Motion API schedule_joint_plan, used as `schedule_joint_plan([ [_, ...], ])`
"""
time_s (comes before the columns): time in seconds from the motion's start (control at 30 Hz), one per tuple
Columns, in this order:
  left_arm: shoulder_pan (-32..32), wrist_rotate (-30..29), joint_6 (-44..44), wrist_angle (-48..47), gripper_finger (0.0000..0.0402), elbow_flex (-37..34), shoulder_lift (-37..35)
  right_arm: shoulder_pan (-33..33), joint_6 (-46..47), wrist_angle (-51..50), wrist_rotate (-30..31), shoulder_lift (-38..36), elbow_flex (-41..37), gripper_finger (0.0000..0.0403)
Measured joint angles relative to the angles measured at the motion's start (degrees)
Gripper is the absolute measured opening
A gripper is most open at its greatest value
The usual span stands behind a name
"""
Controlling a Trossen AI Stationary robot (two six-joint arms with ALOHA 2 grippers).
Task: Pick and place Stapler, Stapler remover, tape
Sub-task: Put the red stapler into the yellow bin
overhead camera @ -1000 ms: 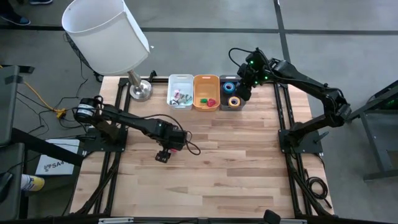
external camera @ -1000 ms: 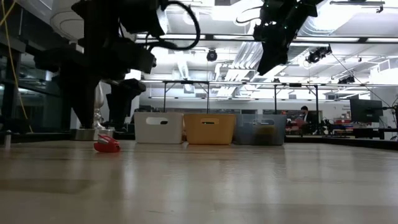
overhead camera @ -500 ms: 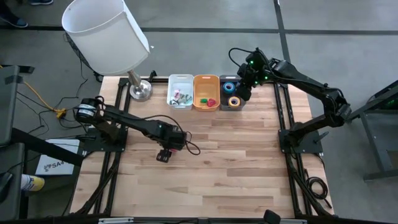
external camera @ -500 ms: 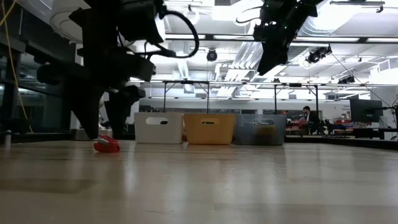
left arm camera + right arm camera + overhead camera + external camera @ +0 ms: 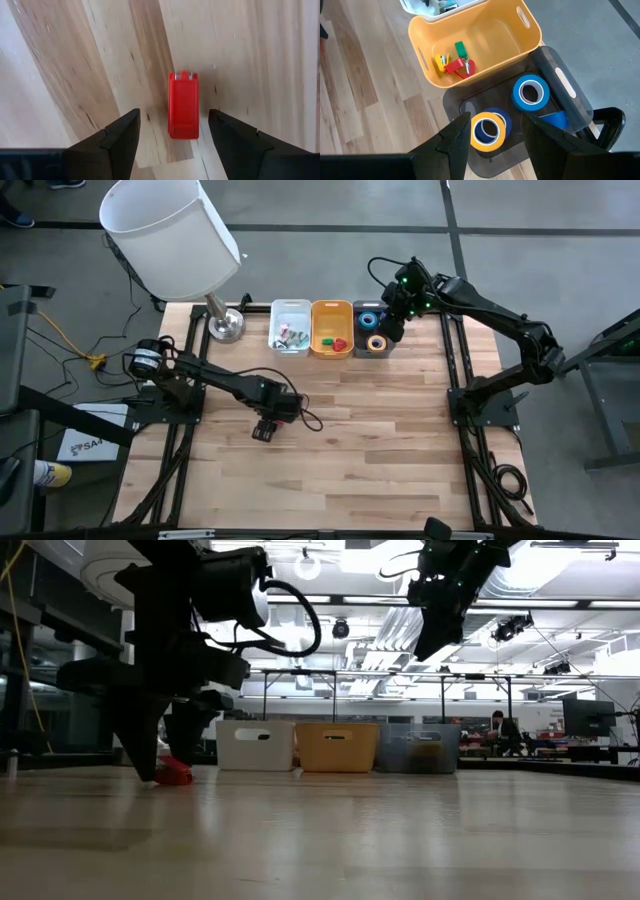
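Observation:
A small red stapler (image 5: 183, 105) lies flat on the wooden table, also seen in the low view (image 5: 175, 774). My left gripper (image 5: 173, 117) (image 5: 263, 430) is open and low over it, one finger on each side with bare wood between fingers and stapler. My right gripper (image 5: 495, 127) (image 5: 386, 330) is open and hangs high above the grey bin (image 5: 570, 95). In that bin lie a yellow tape roll (image 5: 487, 131) stacked on a blue one, and another blue tape roll (image 5: 530, 92). A red staple remover (image 5: 459, 66) lies in the orange bin (image 5: 525, 30).
Three bins stand in a row at the table's far edge: white (image 5: 290, 325), orange (image 5: 332, 328), grey (image 5: 372, 332). A lamp with a white shade (image 5: 170, 235) stands on its base (image 5: 227, 327) at the far left corner. Bare wood stretches across the near half of the table.
My left gripper has come down toward the table, staying open, until its fingers stand on either side of the red stapler. The stapler has stayed where it was.

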Motion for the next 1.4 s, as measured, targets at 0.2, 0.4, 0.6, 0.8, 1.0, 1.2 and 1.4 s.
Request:
schedule_joint_plan([
  [0.2,0.0,0.0,0.0,-0.7,0.0209,0.0,0.0,0.0,0.0,-0.3,0.0,0.0,0.0,0.0165],
  [0.4,0.0,0.0,-0.1,0.6,0.0160,0.0,0.0,0.0,0.0,-0.3,0.0,0.0,0.0,0.0165],
  [0.6,0.0,0.0,-0.1,0.3,0.0120,0.0,0.0,0.0,-0.1,-0.3,0.0,0.0,0.0,0.0165],
  [0.8,0.0,0.5,-0.1,0.4,0.0080,0.0,0.0,0.0,-0.2,-0.4,0.0,0.0,0.0,0.0165],
  [1.0,0.0,0.4,-0.1,1.8,0.0059,0.9,0.0,0.0,-0.5,-0.8,0.0,0.0,0.0,0.0165],
  [1.2,0.3,-5.6,0.0,2.0,0.0071,4.9,0.0,0.0,-0.7,-0.8,3.9,0.0,0.0,0.0165],
  [1.4,4.9,-10.3,0.0,3.2,0.0065,9.4,0.0,0.0,-1.2,-0.7,4.8,0.0,0.0,0.0165],
])
